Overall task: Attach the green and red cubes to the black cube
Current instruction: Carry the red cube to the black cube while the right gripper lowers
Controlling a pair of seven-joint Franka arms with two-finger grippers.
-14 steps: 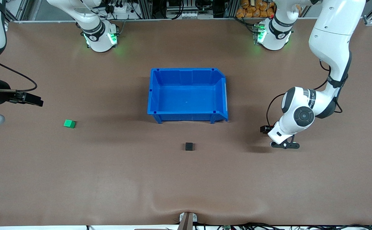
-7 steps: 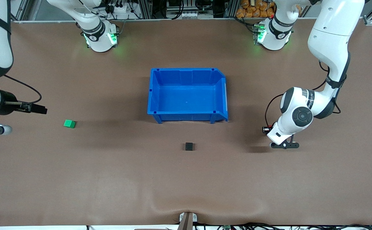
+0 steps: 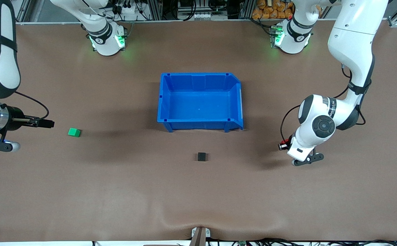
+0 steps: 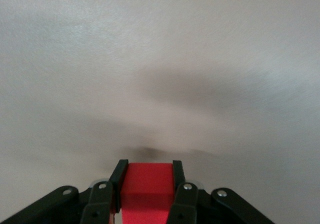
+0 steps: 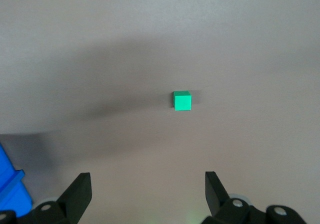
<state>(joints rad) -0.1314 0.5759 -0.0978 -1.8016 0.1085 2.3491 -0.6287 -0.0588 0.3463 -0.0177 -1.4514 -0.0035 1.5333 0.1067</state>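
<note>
The green cube [image 3: 74, 132] lies on the brown table toward the right arm's end; it also shows in the right wrist view [image 5: 182, 101]. My right gripper [image 3: 50, 123] [image 5: 146, 176] is open and empty over the bare table, high up and well away from the green cube. The black cube [image 3: 201, 156] sits on the table, nearer to the front camera than the blue bin. My left gripper [image 3: 282, 145] [image 4: 148, 165] is shut on the red cube [image 4: 148, 186] [image 3: 281, 143], low over the table toward the left arm's end, apart from the black cube.
A blue bin [image 3: 198, 74] stands in the middle of the table with nothing in it. A small fixture [image 3: 200, 234] sits at the table's front edge.
My right gripper has swung in toward the green cube. My left gripper has shifted a little and closed on the red cube. The cubes on the table have not moved.
</note>
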